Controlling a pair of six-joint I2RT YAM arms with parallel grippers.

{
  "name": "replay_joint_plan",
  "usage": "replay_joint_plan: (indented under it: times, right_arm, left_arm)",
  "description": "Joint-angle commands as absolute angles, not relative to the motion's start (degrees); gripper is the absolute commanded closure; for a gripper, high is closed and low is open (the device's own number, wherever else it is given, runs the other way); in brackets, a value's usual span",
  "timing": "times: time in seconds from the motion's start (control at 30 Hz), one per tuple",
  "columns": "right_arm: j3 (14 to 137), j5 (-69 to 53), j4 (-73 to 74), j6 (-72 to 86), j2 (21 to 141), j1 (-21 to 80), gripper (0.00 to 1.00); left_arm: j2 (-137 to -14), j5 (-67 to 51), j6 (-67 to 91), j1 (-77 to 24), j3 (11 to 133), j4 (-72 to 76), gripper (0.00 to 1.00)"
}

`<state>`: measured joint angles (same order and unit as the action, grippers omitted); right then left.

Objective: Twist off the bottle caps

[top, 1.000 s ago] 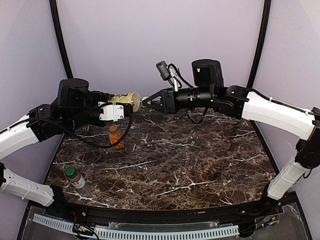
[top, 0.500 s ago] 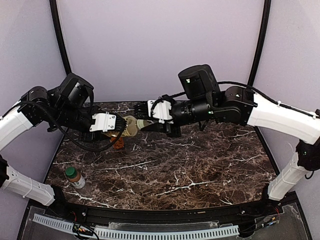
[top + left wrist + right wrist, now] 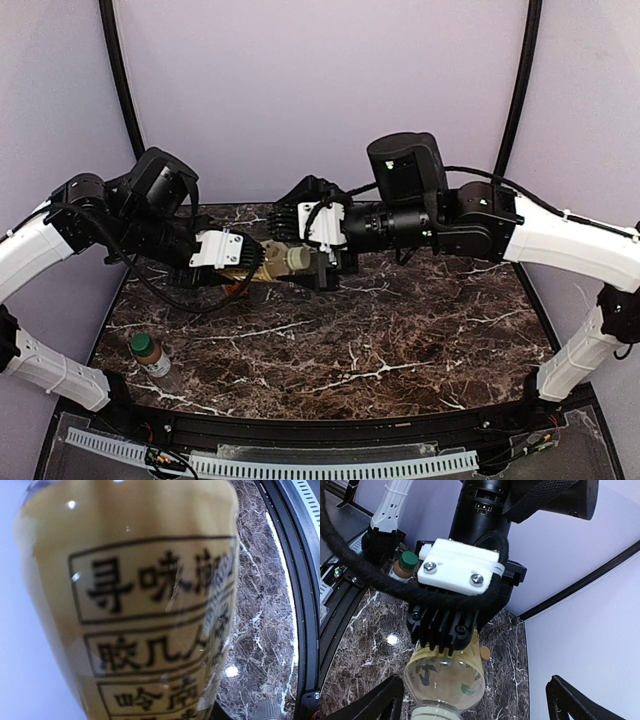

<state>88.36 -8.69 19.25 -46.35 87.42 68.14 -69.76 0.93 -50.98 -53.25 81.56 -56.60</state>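
My left gripper (image 3: 254, 263) is shut on the tall yellow-labelled bottle (image 3: 272, 262), which it holds level above the table with its pale cap (image 3: 298, 260) pointing right. That label (image 3: 140, 605) fills the left wrist view and hides the fingers. My right gripper (image 3: 292, 248) stands open, one finger on each side of the cap, not touching it. In the right wrist view the bottle (image 3: 445, 680) sits between the widely spread fingers (image 3: 387, 700), and the gripper (image 3: 474, 685) holds nothing. The short orange bottle (image 3: 238, 291) stands on the table, mostly hidden under the left gripper.
The small clear bottle with a green cap (image 3: 148, 352) stands near the front left corner of the marble table (image 3: 400, 340); it shows again as a green-capped bottle (image 3: 406, 564). Black frame posts and pale walls close in the back and sides.
Both arms moved toward the front of the table with the bottle. My right gripper, shut near the cap before, has now opened wide around it. The left grip is unchanged.
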Motion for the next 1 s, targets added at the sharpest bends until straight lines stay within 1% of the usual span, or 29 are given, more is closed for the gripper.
replay_joint_plan:
  times: [0.0, 0.1, 0.23, 0.33, 0.4, 0.47, 0.67, 0.87, 0.97]
  right_arm:
    - [86.4, -11.2, 13.1, -33.9, 81.5, 68.4, 0.02]
    - [84.6, -12.5, 11.0, -23.1, 79.3, 67.3, 0.01]
    - [83.2, -13.6, 7.1, -4.0, 78.3, 64.0, 0.01]
    - [83.1, -9.9, 5.7, 13.5, 79.2, 61.0, 0.02]
    - [82.5, -7.7, 7.6, 26.1, 80.1, 58.3, 0.07]
    - [81.1, -8.9, 8.2, 34.5, 80.7, 56.3, 0.13]
    - [80.6, -12.9, 7.7, 38.2, 82.4, 55.9, 0.2]
    - [81.1, -16.0, 6.2, 38.8, 84.7, 55.7, 0.33]
    - [81.1, -16.7, 5.9, 39.2, 85.5, 55.4, 0.42]
  left_arm:
    - [-68.5, 5.3, -51.6, -53.4, 80.4, -51.5, 0.75]
    - [-68.0, 11.0, -52.3, -53.4, 78.6, -45.4, 0.75]
    - [-67.6, 16.5, -54.4, -53.4, 76.0, -39.0, 0.75]
    - [-67.4, 19.8, -55.7, -53.4, 74.6, -34.6, 0.75]
    - [-67.3, 21.9, -57.0, -53.4, 73.6, -32.0, 0.74]
    - [-67.3, 23.8, -58.2, -53.4, 72.7, -29.8, 0.74]
    - [-67.0, 25.7, -59.5, -53.4, 71.2, -27.3, 0.74]
    - [-67.0, 25.7, -60.0, -53.5, 70.5, -26.6, 0.73]
    - [-66.8, 25.8, -60.2, -53.5, 70.4, -26.5, 0.73]
